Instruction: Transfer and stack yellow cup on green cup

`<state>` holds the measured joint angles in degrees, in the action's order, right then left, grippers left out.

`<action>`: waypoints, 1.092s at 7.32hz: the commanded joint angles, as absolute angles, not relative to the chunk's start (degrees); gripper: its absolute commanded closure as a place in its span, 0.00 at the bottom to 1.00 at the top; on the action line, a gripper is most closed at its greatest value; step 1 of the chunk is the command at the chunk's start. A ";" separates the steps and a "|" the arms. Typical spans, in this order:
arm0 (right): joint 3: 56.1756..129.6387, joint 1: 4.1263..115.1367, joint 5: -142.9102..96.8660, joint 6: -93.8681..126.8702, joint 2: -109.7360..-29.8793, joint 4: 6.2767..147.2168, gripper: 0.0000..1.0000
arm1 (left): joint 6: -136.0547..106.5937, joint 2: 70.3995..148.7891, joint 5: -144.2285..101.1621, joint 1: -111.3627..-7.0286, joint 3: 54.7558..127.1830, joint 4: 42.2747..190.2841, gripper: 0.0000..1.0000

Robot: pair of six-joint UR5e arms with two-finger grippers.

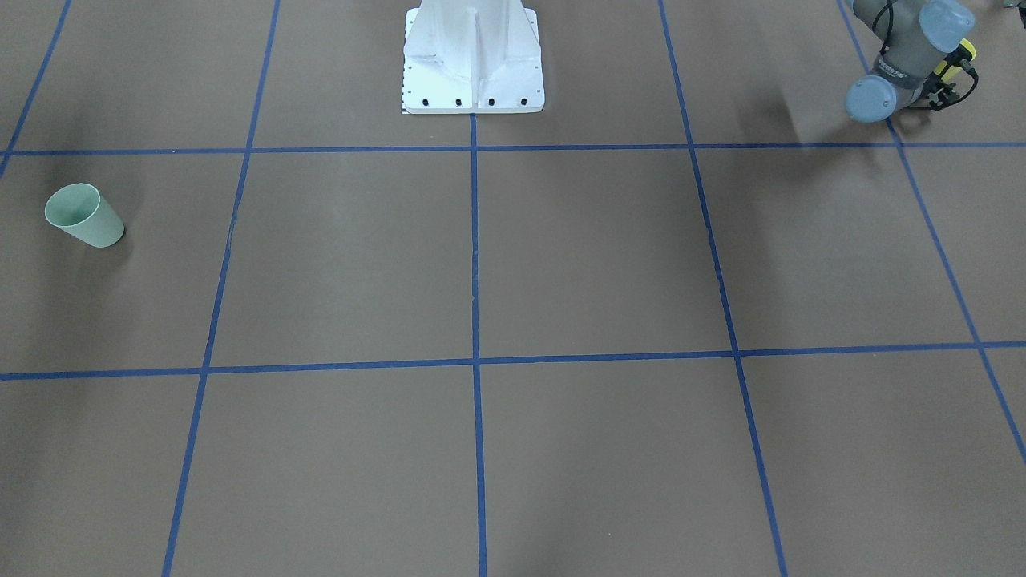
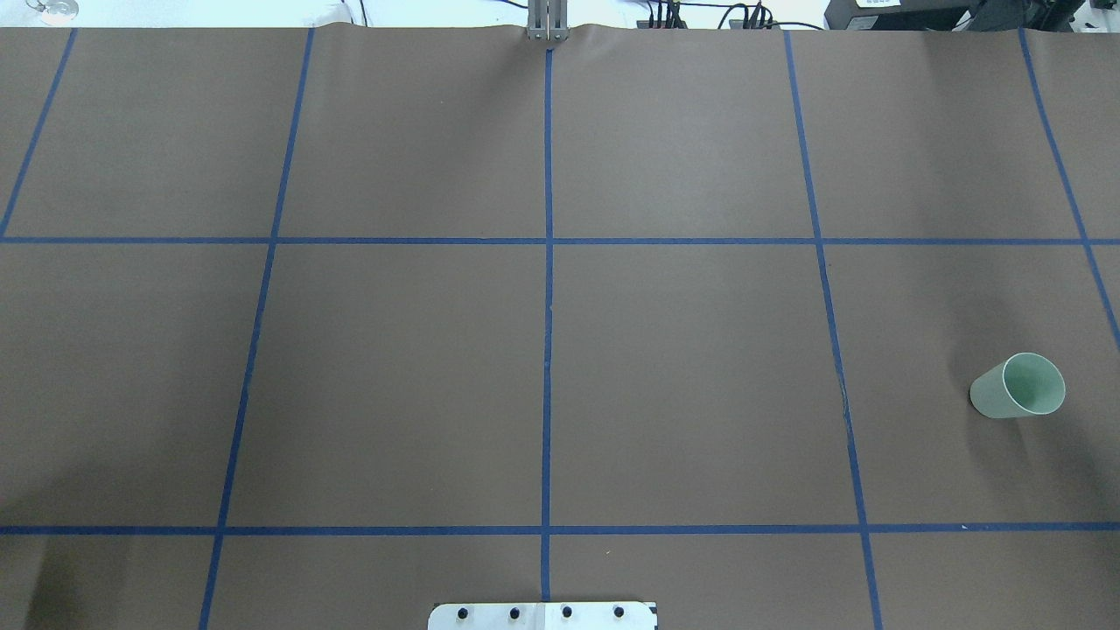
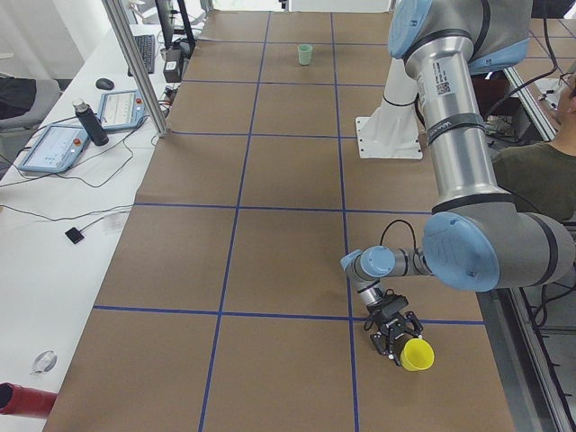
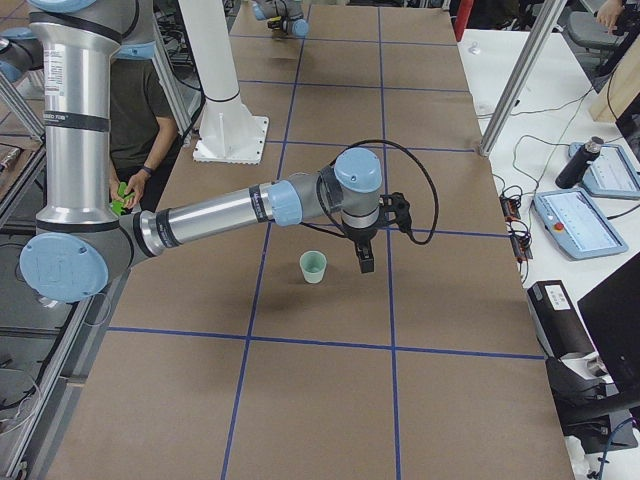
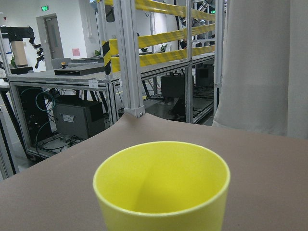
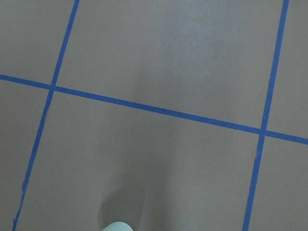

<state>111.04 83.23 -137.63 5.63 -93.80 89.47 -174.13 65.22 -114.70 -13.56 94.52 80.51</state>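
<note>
The yellow cup (image 3: pixel 418 355) sits at the near end of the table, right at the tips of my left gripper (image 3: pixel 396 345). It fills the bottom of the left wrist view (image 5: pixel 161 187), with no fingers showing there, so I cannot tell whether that gripper is open or shut. The green cup (image 2: pixel 1018 386) stands upright at the other end of the table (image 1: pixel 84 215). In the exterior right view my right gripper (image 4: pixel 365 264) points down just beside the green cup (image 4: pixel 313 266), apart from it. It is open. The green cup's rim peeks in at the bottom of the right wrist view (image 6: pixel 118 226).
The robot's white base (image 1: pixel 473 60) stands at the table's robot-side edge. Part of the left arm (image 1: pixel 902 68) shows in the front view's top right corner. A side desk with tablets and a bottle (image 3: pixel 90 121) and a frame post (image 3: pixel 144 81) border the far side.
</note>
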 commanded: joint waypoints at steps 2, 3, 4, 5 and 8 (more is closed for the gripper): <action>111.18 83.23 -137.72 5.71 -93.87 89.47 0.00 | -178.15 65.13 -114.87 -9.85 94.31 81.04 0.85; 111.27 83.23 -137.81 5.71 -93.87 89.47 0.00 | -177.98 64.52 -114.79 -9.41 94.31 80.95 0.86; 111.27 83.32 -137.90 5.71 -93.87 89.47 0.00 | -177.54 63.55 -114.61 -8.53 94.39 80.95 0.86; 111.27 83.32 -138.07 5.80 -94.22 89.47 0.00 | -175.89 62.24 -114.26 -8.09 94.31 81.21 0.86; 111.09 83.32 -138.16 5.89 -94.39 89.47 0.00 | -169.14 59.60 -109.00 -8.26 94.13 81.12 0.86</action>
